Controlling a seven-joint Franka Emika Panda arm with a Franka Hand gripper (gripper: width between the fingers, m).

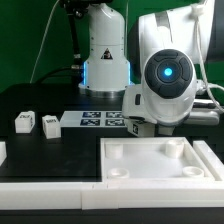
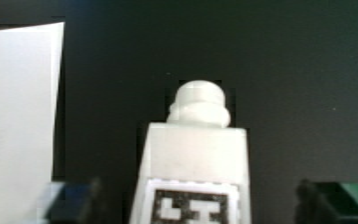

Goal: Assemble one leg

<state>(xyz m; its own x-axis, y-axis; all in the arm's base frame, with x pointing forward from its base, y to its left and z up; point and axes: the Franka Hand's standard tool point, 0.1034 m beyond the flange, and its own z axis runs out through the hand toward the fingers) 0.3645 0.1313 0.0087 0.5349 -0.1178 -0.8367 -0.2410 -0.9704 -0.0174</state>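
Observation:
In the wrist view a leg (image 2: 194,160), a small white post with a rounded peg at its far end and a black-and-white tag on its near face, lies on the black table between my fingers. My gripper (image 2: 201,203) is open. The fingertips (image 2: 73,200) stand on either side of the leg with a dark gap on each side, not touching it. In the exterior view the gripper is mostly hidden behind the arm's large white wrist housing (image 1: 165,85); this leg's tagged end shows just below it. Two more small white legs (image 1: 24,122) (image 1: 50,125) lie at the exterior view's left.
The large white square panel (image 1: 115,160) with raised rim lies in front; the white edge in the wrist view (image 2: 19,90) is the marker board's. The marker board (image 1: 95,120) lies behind it by the robot base (image 1: 105,60). Another white part (image 1: 2,150) sits at the left edge.

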